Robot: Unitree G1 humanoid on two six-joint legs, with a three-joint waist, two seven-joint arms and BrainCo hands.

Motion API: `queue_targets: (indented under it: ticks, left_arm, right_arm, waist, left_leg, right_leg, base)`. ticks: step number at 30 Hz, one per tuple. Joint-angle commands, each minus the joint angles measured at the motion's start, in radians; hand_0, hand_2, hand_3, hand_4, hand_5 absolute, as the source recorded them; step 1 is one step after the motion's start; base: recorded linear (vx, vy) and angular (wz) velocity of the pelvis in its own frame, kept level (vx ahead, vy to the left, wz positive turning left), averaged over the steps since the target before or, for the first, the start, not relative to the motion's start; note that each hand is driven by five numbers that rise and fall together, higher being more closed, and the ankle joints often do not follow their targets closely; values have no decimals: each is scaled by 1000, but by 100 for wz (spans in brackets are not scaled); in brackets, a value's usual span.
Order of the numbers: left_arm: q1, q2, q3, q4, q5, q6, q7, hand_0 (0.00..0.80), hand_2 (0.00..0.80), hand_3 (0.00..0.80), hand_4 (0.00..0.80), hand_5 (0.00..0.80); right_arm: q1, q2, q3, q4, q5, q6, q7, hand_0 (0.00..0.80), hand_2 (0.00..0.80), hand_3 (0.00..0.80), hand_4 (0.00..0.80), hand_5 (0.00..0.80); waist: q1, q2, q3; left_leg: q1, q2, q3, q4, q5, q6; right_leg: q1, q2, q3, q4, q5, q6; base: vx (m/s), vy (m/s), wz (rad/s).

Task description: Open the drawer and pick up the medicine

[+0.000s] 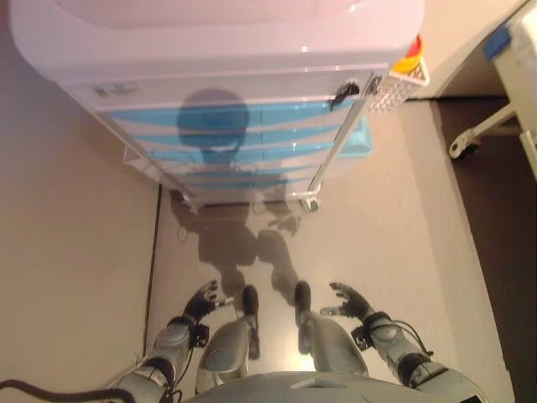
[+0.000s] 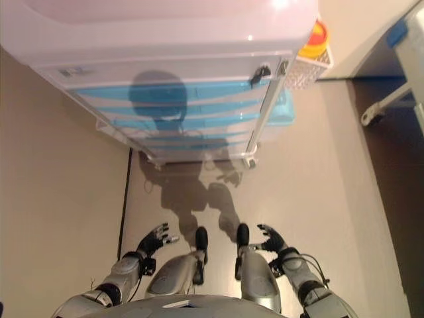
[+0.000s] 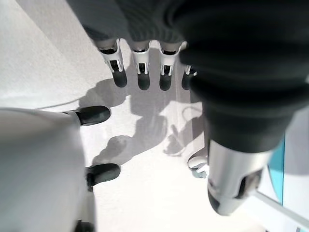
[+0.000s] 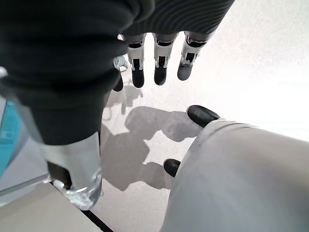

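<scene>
Nothing of the task appears started: every blue drawer (image 1: 252,117) of the white cart (image 1: 218,38) on the far side looks shut. The left robot hand (image 1: 204,300) and the right robot hand (image 1: 348,300) hang low and near, well apart from the cart, fingers relaxed and empty. The medicine is not visible, presumably inside a drawer. The cart's top is cut off.

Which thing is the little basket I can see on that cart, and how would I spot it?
Find the big white cart with blue drawer fronts. On its right side hangs a white mesh basket, the only perforated thing there, with a yellow, red-topped object in it.
</scene>
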Motion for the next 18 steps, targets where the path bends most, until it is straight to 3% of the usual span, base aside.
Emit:
queue_targets:
  ticks: [1, 8, 15, 18]
  left_arm:
    - [7, -39, 15, -81, -108, -63, -39, 0, 0, 0, 0, 0]
    - [-51, -12, 11, -194, -164, -69, -49, 0, 0, 0, 0, 0]
    - [-102, 7, -7, -214, -206, -74, -42, 0, 0, 0, 0, 0]
    - [-115, 14, 4, -228, -284, -72, -95, 0, 0, 0, 0, 0]
  right_arm:
    - [27, -11, 39, -59, 57, -36, -37, 0, 0, 0, 0, 0]
    - [-2, -41, 35, -95, 121, -34, -75, 0, 0, 0, 0, 0]
    - [-10, -74, 33, -118, 139, -19, -68, 0, 0, 0, 0, 0]
    - [-4, -87, 30, -122, 136, -16, -57, 0, 0, 0, 0, 0]
  waist:
    - [6, 9, 14]
    - [10, 12, 62]
    - [-15, 7, 92]
    - [-26, 3, 103]
  left_leg:
    - [-142, -82, -75, 144, -68, 43]
    - [-325, -84, -69, 283, -82, 42]
    - [-421, -77, -50, 356, -94, 41]
    - [-444, -69, -41, 383, -103, 40]
  right_leg:
    - [-120, 16, -36, 206, -78, -3]
    - [-308, 38, -40, 355, -104, -31]
    - [-407, 66, -20, 436, -115, -44]
    - [-432, 74, -9, 457, -117, -44]
  base:
    - [-81, -18, 4]
    - [-59, 0, 1]
    - [-17, 40, -10]
    - [15, 55, -11]
